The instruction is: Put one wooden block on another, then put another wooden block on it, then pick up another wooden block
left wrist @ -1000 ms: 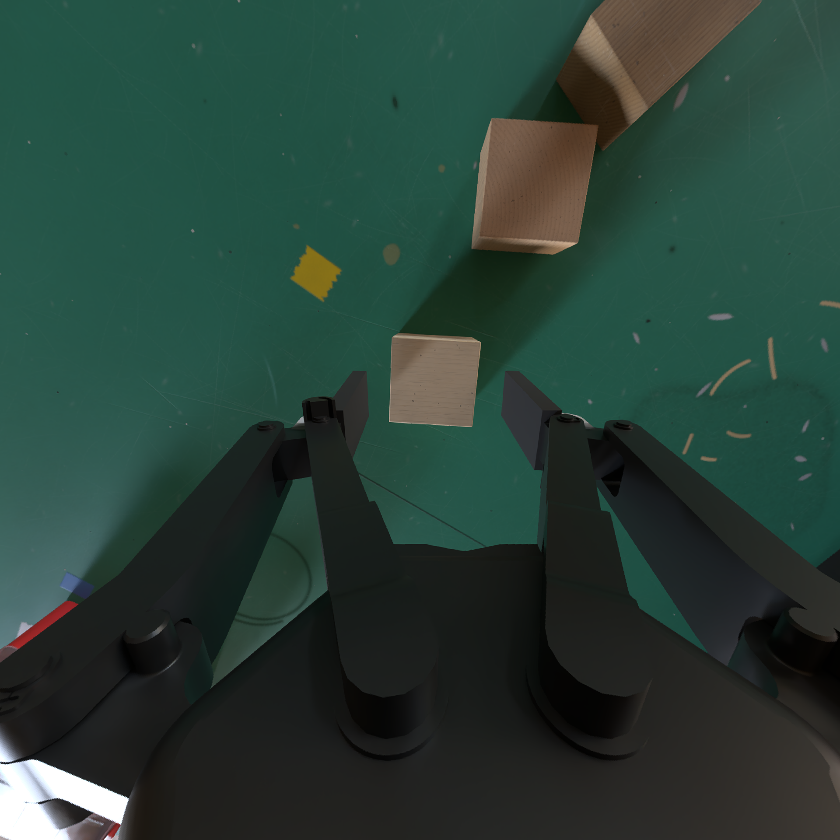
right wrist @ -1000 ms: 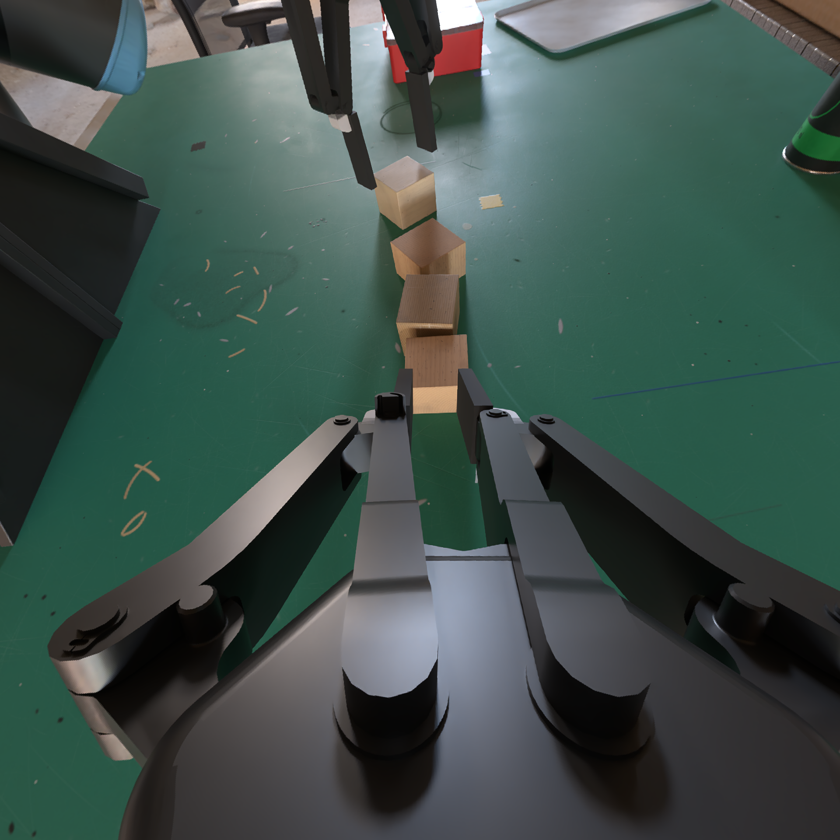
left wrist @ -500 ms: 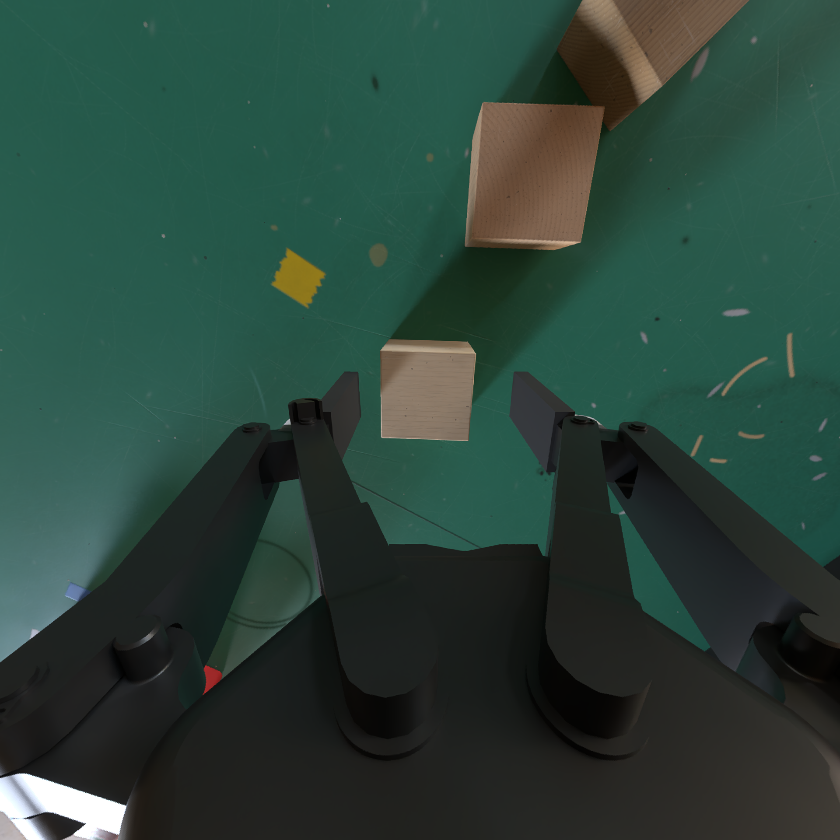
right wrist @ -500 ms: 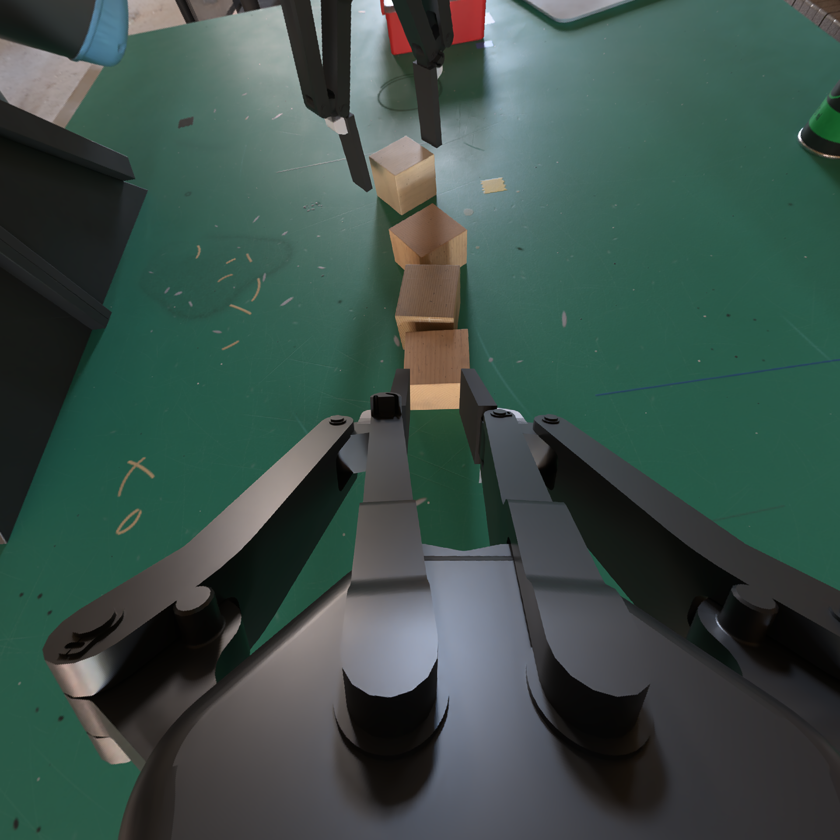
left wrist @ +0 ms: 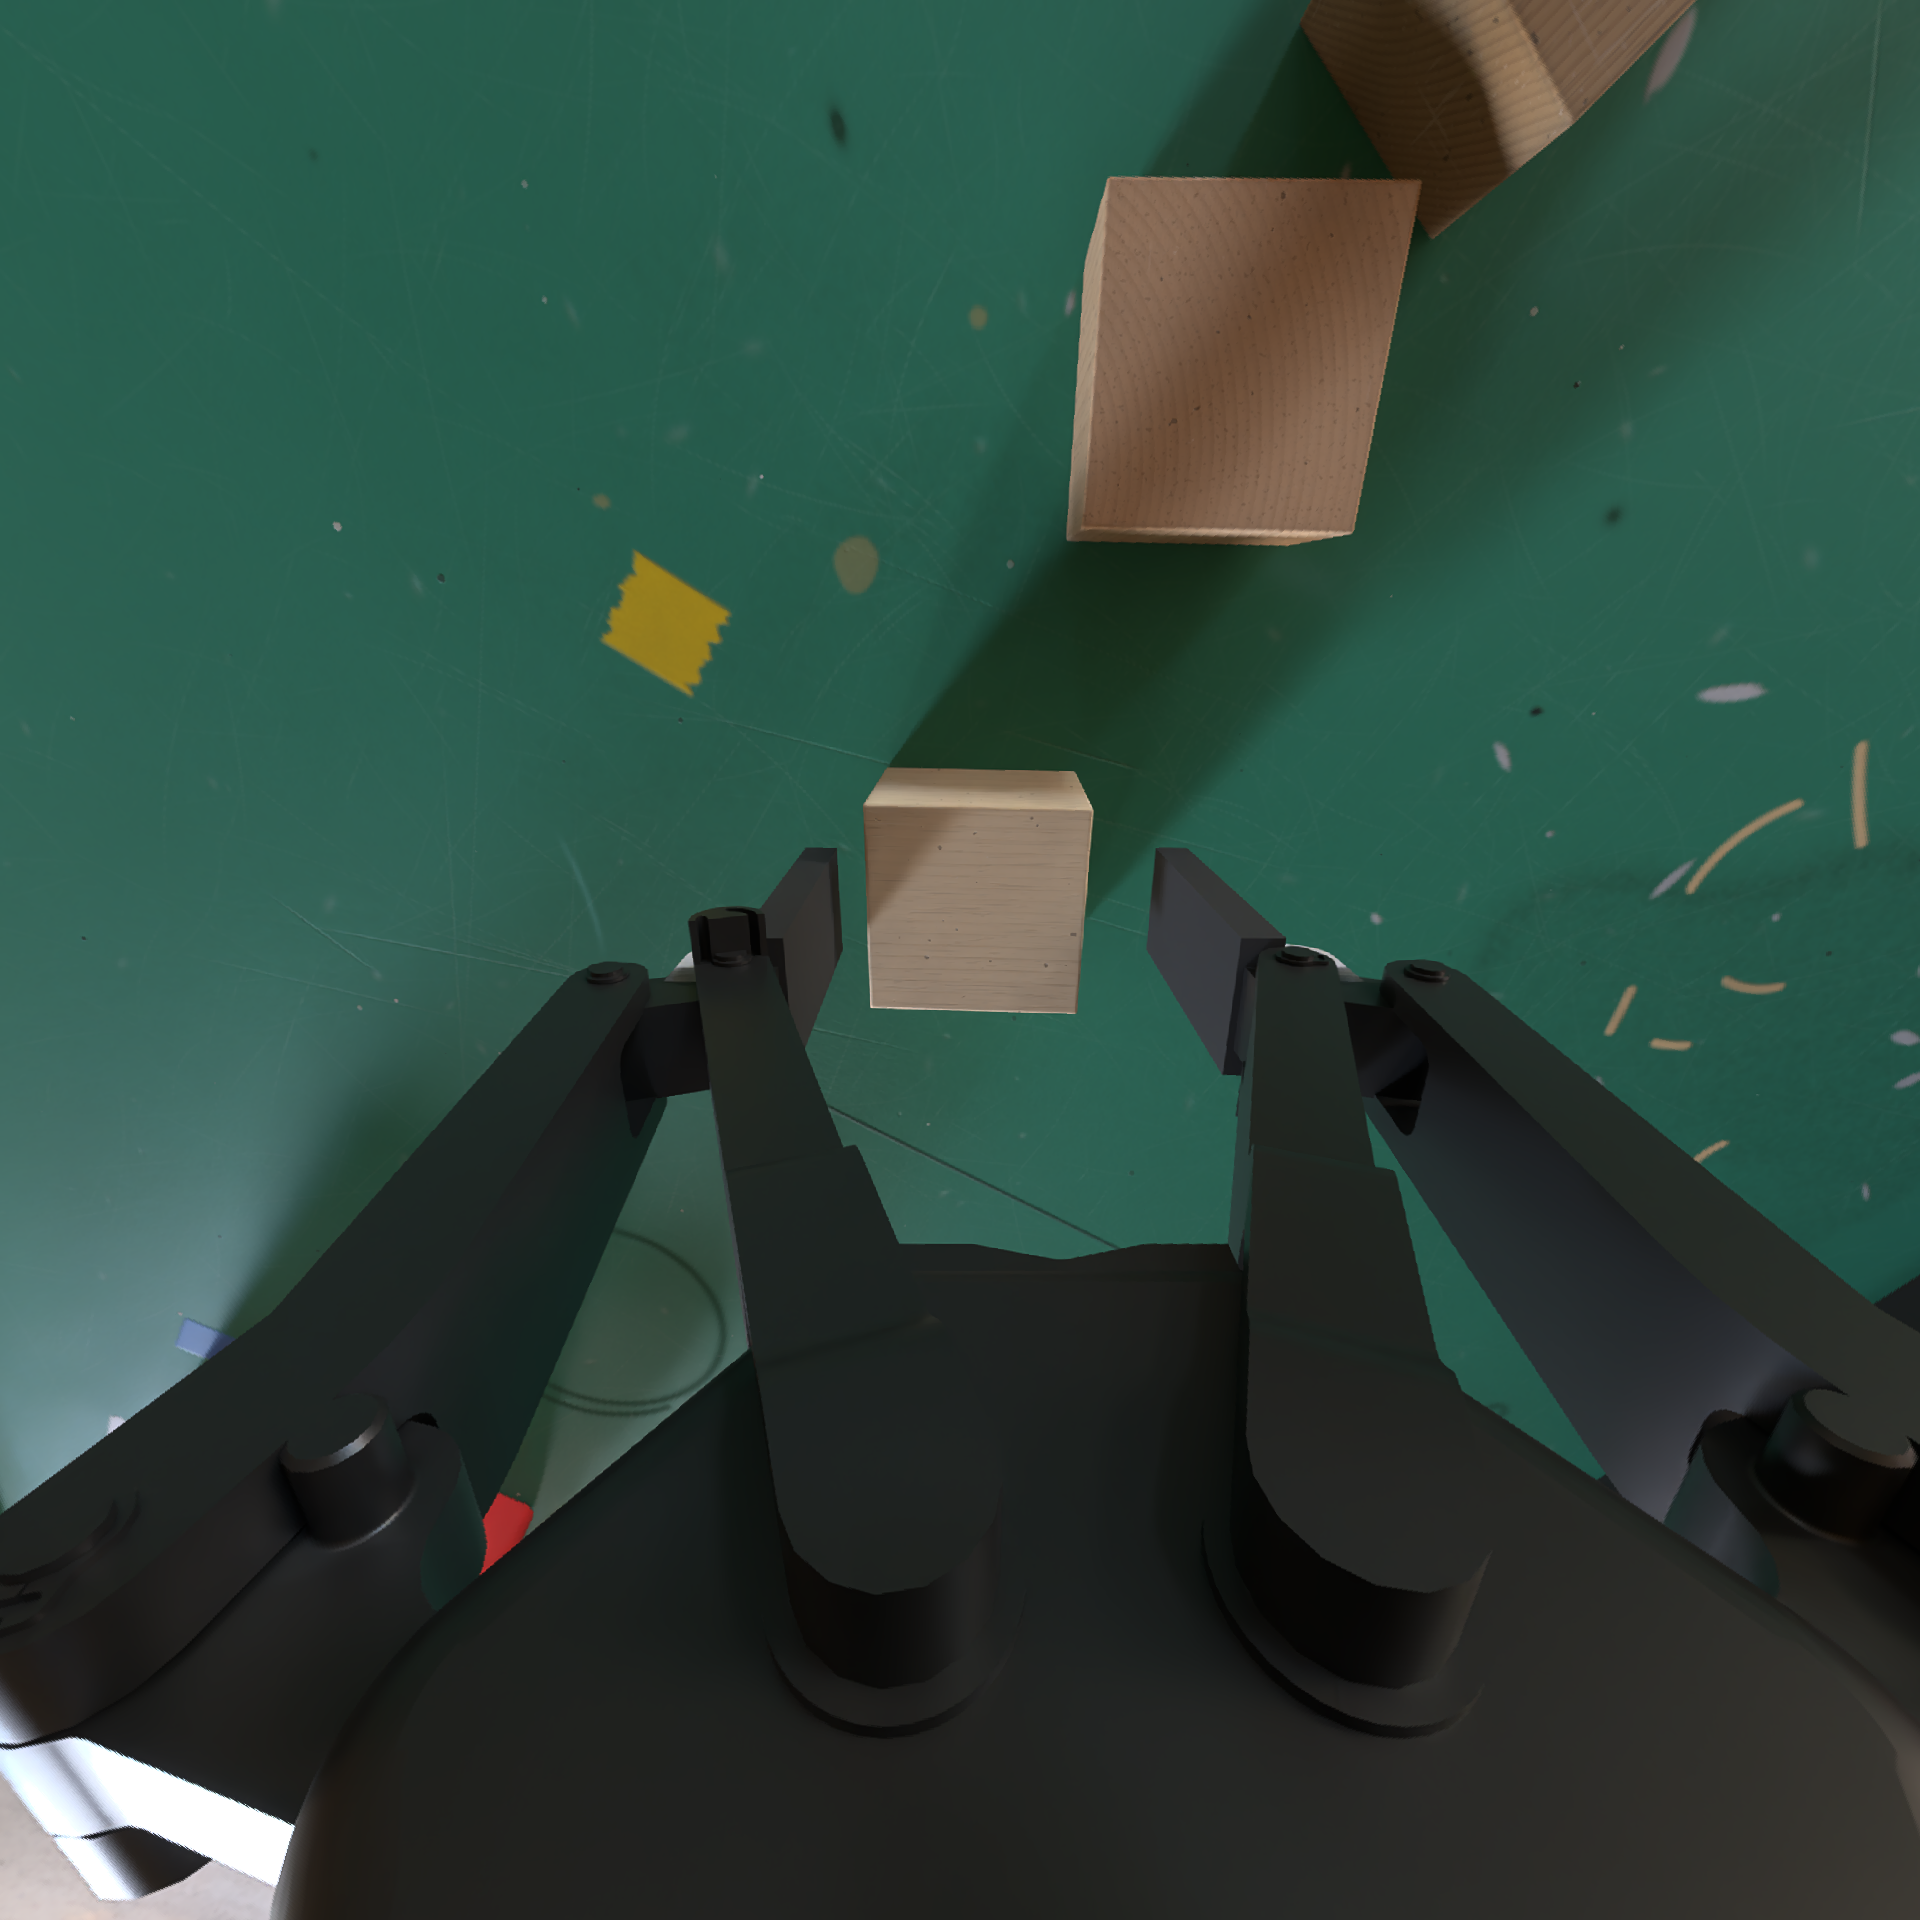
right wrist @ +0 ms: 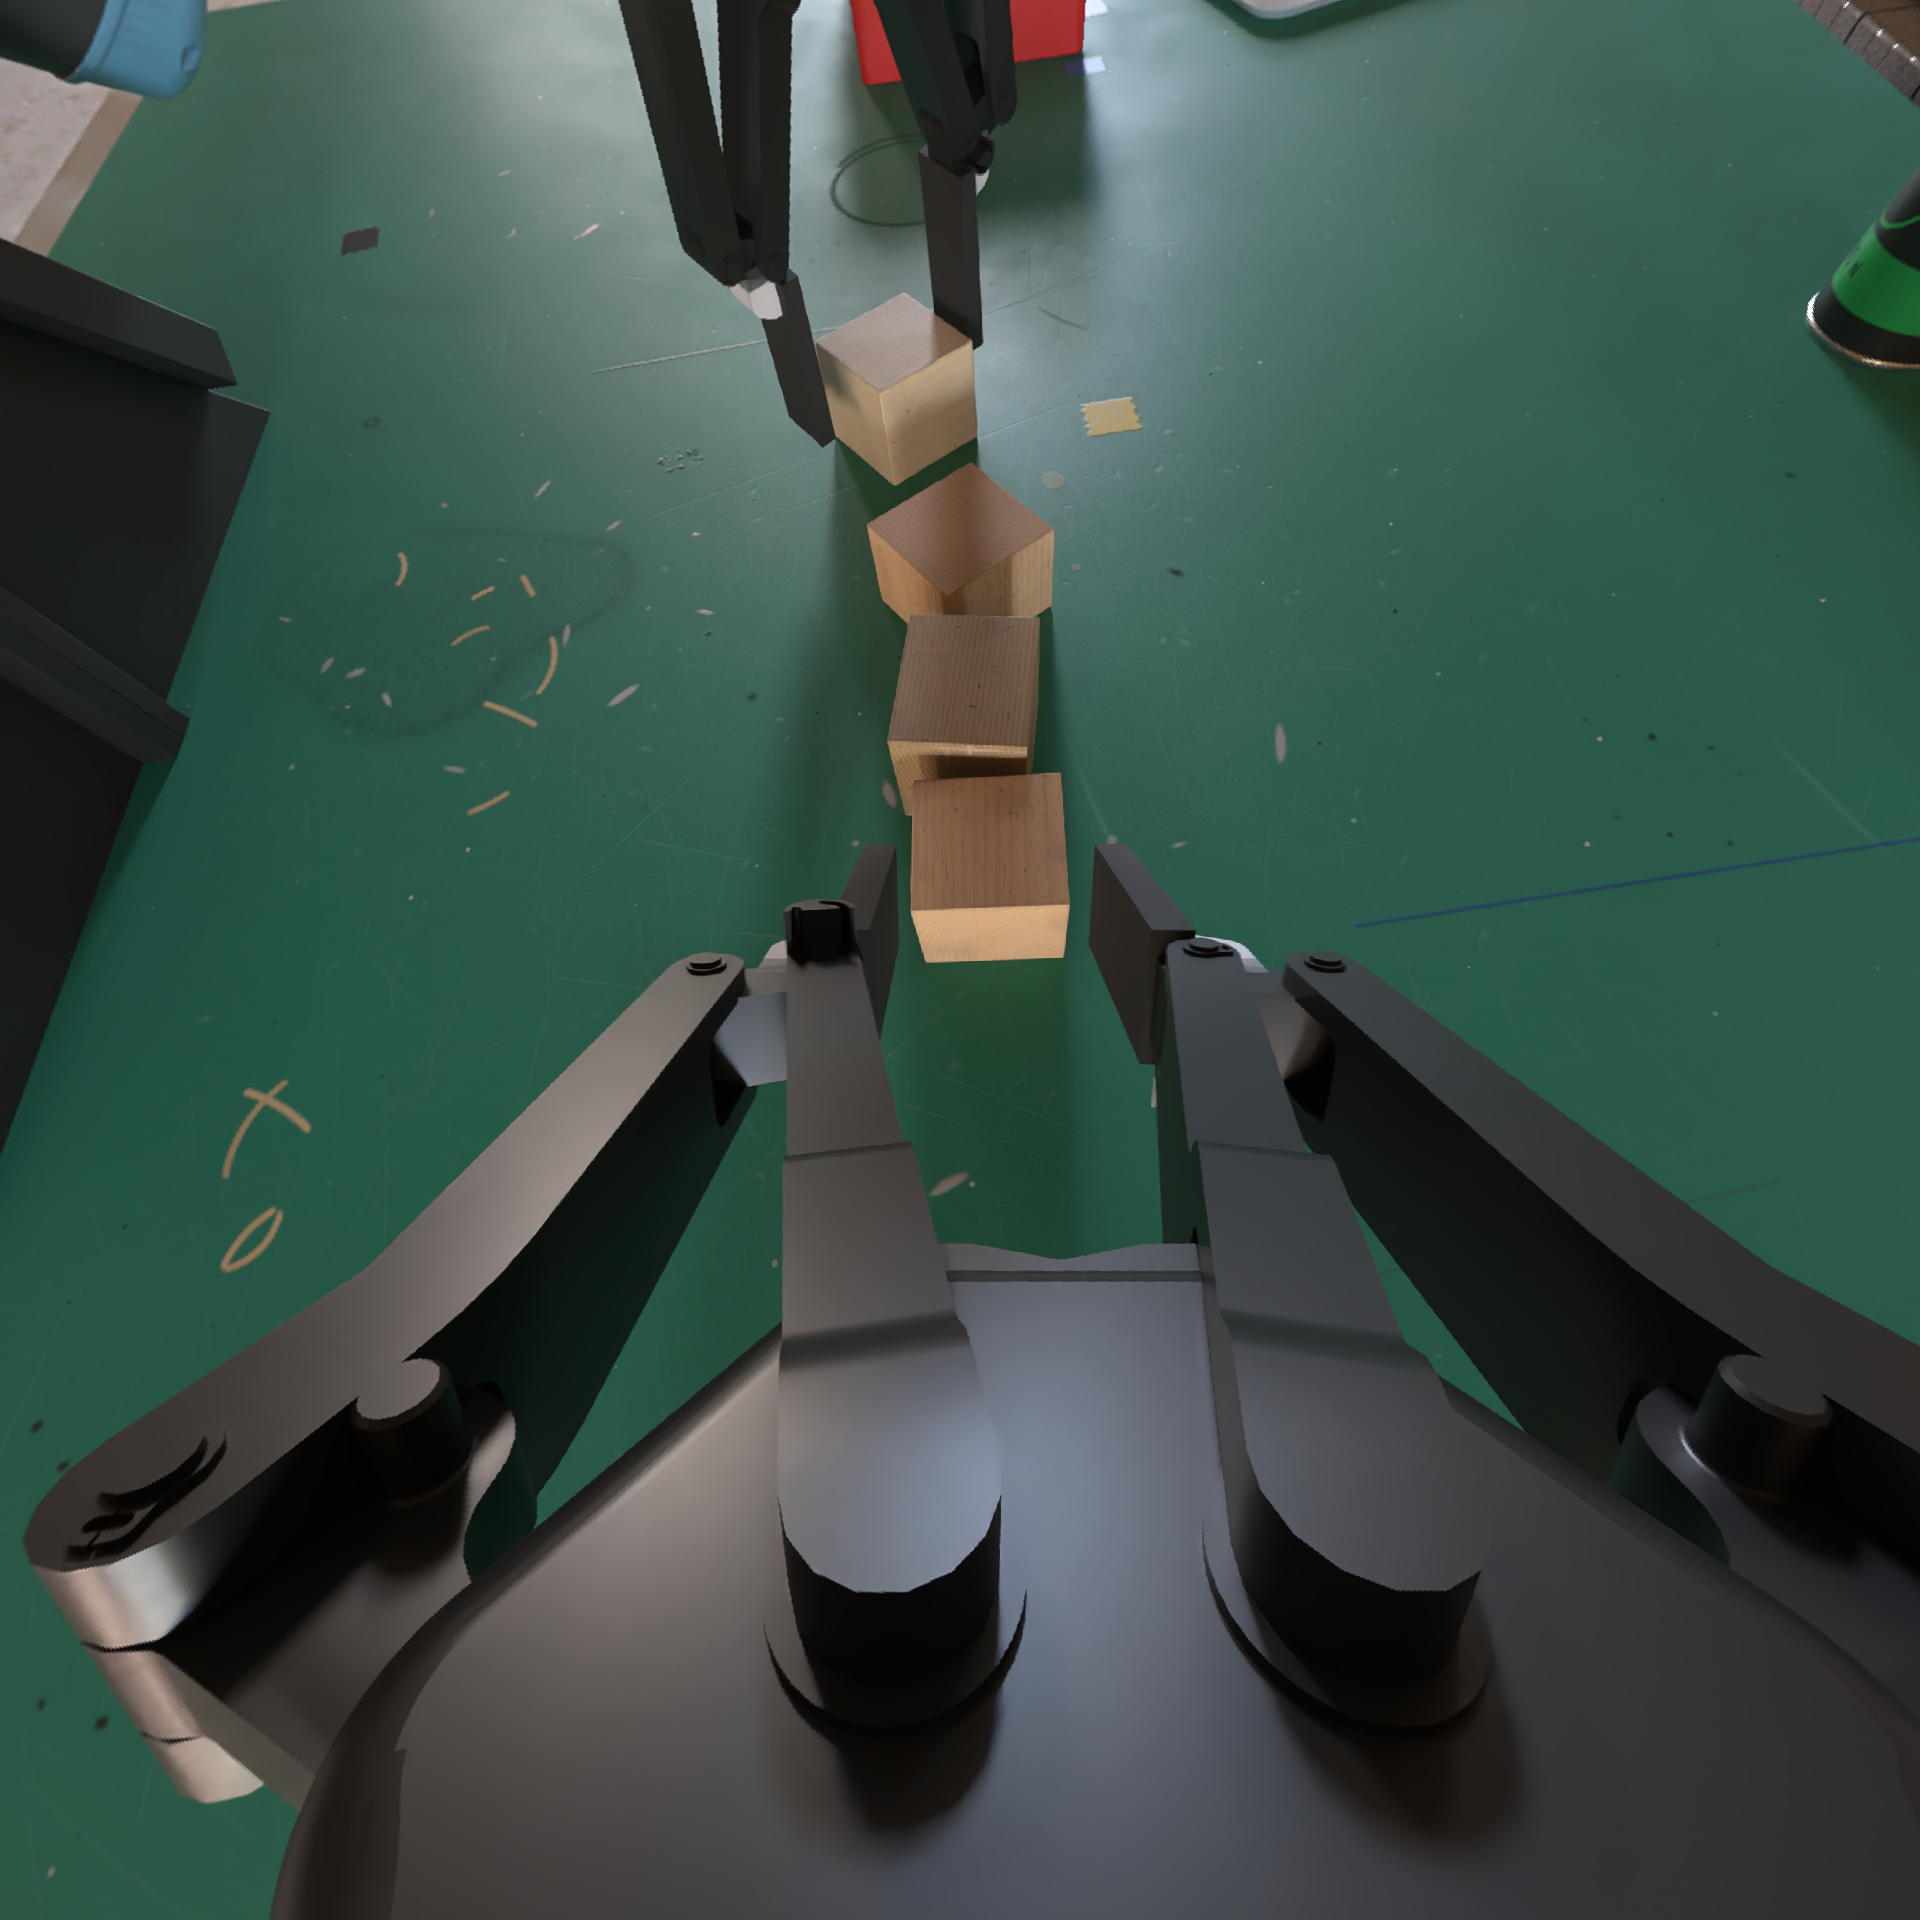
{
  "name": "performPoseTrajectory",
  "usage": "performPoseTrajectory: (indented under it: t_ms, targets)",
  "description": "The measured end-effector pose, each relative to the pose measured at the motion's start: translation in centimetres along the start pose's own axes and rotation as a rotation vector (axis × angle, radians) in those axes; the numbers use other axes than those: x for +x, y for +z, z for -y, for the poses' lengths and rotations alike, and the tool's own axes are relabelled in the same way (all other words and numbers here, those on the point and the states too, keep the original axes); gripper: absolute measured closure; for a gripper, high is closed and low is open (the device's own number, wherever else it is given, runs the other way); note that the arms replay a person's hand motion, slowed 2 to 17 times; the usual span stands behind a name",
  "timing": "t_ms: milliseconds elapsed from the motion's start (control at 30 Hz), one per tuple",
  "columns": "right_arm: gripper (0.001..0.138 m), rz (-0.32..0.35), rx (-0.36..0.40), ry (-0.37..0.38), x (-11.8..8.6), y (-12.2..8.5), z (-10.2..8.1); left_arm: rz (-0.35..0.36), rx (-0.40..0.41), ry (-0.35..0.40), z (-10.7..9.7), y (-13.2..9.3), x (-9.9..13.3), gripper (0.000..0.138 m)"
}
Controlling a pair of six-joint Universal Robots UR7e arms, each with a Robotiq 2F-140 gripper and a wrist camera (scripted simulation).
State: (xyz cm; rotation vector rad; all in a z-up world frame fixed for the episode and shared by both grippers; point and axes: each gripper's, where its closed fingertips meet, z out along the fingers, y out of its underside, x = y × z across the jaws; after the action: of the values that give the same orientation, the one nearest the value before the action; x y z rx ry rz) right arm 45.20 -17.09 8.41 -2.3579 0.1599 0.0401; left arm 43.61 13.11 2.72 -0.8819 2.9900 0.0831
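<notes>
Four wooden blocks stand in a row on the green mat [right wrist: 1455, 623]. My right gripper [right wrist: 992, 868] is open, its fingers on either side of the nearest block [right wrist: 989, 862] with a gap on both sides. Beyond it stand a second block [right wrist: 966, 686] and a third block [right wrist: 961, 545]. My left gripper [left wrist: 995, 873] is open and straddles the pale far block [left wrist: 977, 894]; it also shows in the right wrist view [right wrist: 883, 369] around that block [right wrist: 899, 390]. The left wrist view also shows the third block [left wrist: 1236, 353] and a corner of the second [left wrist: 1475, 94].
A yellow tape scrap [left wrist: 665, 621] lies beside the row. A red box [right wrist: 966, 36] stands behind the left gripper. A green and black object [right wrist: 1870, 301] is at the right edge, and a dark structure [right wrist: 83, 623] at the left.
My left gripper has come down around the far block. My right gripper's fingers have spread wider apart from the nearest block's sides.
</notes>
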Motion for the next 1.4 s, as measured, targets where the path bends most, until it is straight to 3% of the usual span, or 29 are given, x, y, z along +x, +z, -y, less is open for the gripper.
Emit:
performPoseTrajectory:
  t_ms: [400, 600, 1067, 1400]
  targets:
    - [0.054, 0.004, 0.002, 0.032, -0.8, 1.7, 1.5, 0.003, -0.010, 0.011, 0.2, 0.4, -0.4, 0.079]
    - [0.046, -0.019, -0.022, 0.005, -1.0, 2.8, 2.0, 0.011, -0.016, 0.018, 0.2, 0.4, -0.5, 0.086]
    - [0.053, -0.053, -0.137, -0.050, -1.3, 5.7, 1.7, 0.067, 0.014, 0.050, 0.0, -0.3, -1.5, 0.086]
    - [0.064, -0.105, -0.205, -0.069, -0.3, 6.9, 0.7, 0.095, 0.152, 0.054, 0.6, -2.9, -1.9, 0.086]
